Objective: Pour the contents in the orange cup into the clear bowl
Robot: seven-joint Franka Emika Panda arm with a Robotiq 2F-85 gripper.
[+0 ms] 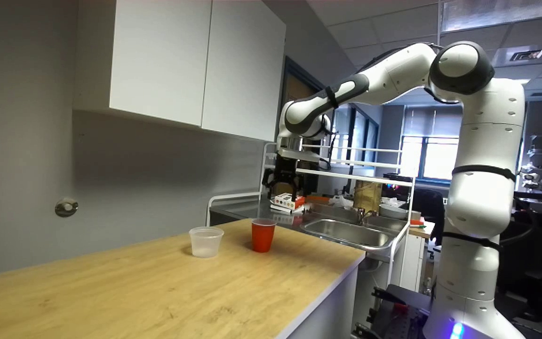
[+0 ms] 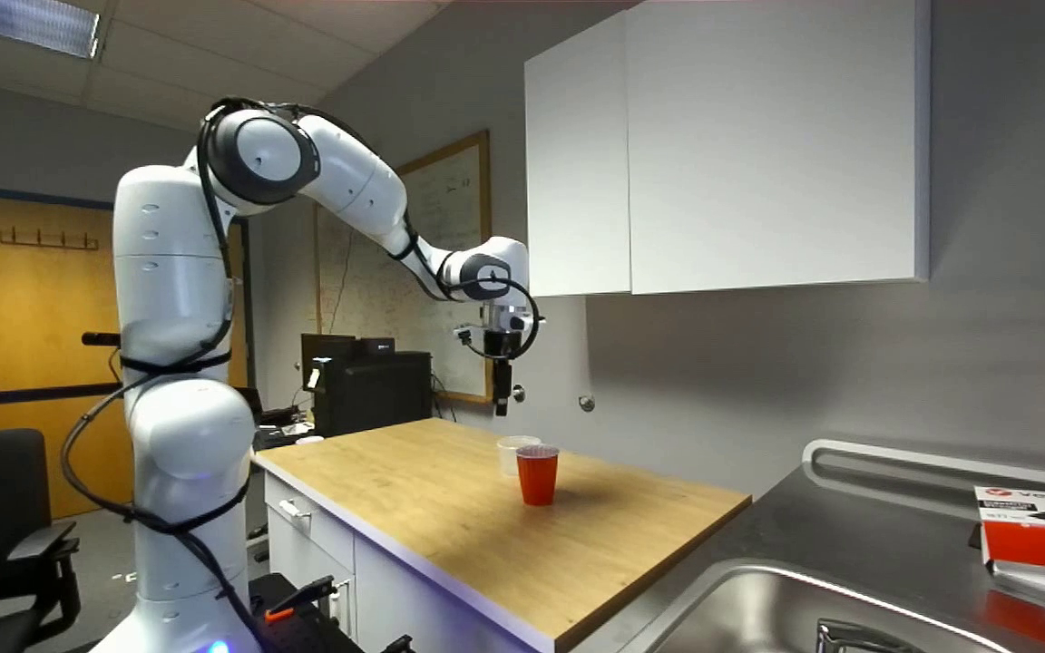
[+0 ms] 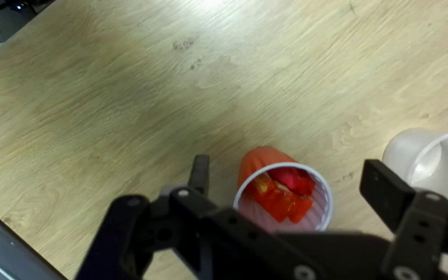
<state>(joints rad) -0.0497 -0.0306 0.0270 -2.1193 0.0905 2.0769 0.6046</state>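
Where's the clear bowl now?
In an exterior view, the clear bowl stands on the wooden countertop, left of the orange cup; the wrist view has it at the right edge.

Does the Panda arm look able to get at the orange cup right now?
Likely yes: the open gripper hangs above the countertop with nothing visible between it and the upright orange cup, and the clear bowl stands apart from the cup.
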